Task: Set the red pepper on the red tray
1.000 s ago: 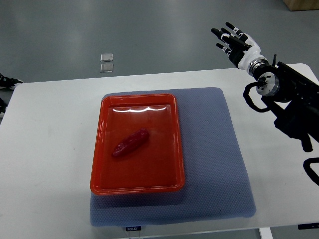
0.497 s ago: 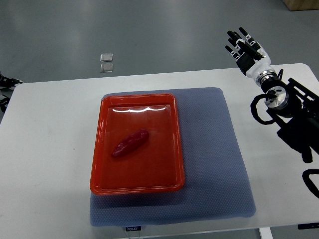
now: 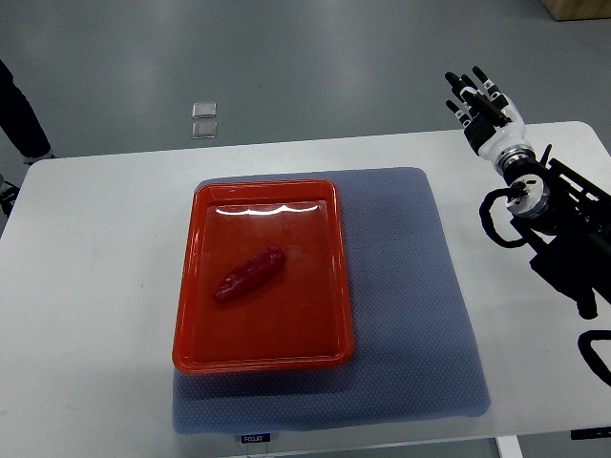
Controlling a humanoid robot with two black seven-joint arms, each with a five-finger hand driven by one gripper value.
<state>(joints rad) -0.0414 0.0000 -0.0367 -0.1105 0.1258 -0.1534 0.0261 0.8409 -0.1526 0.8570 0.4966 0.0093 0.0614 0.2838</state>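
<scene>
1. The pepper [image 3: 249, 274] lies on the floor of the red tray [image 3: 191, 315], left of the tray's middle, its long axis running diagonally from lower left to upper right. Nothing touches it.
2. The tray sits on a blue-grey mat [image 3: 410, 315], over the mat's left part, its long sides running away from the robot. The tray's near edge stops short of the mat's near edge, so a strip of mat shows in front of it, and a wide stretch of bare mat lies to its right.
3. The mat lies on a white worktop [image 3: 95, 286] and reaches almost to the worktop's near edge.
4. The right hand [image 3: 482, 100] is at the upper right, over the far right corner of the worktop, well apart from the tray and the pepper. Its fingers [image 3: 470, 87] are straight and slightly spread, pointing away from the robot, and it holds nothing.
5. The right arm [image 3: 558, 239] comes in from the right edge, black with looped cables at the wrist.
6. A dark shape [image 3: 21, 114] stands at the upper left edge, beyond the worktop; what it is cannot be told.
7. Two small clear squares [image 3: 203, 119] lie on the grey floor [image 3: 315, 67] beyond the worktop's far edge.
</scene>
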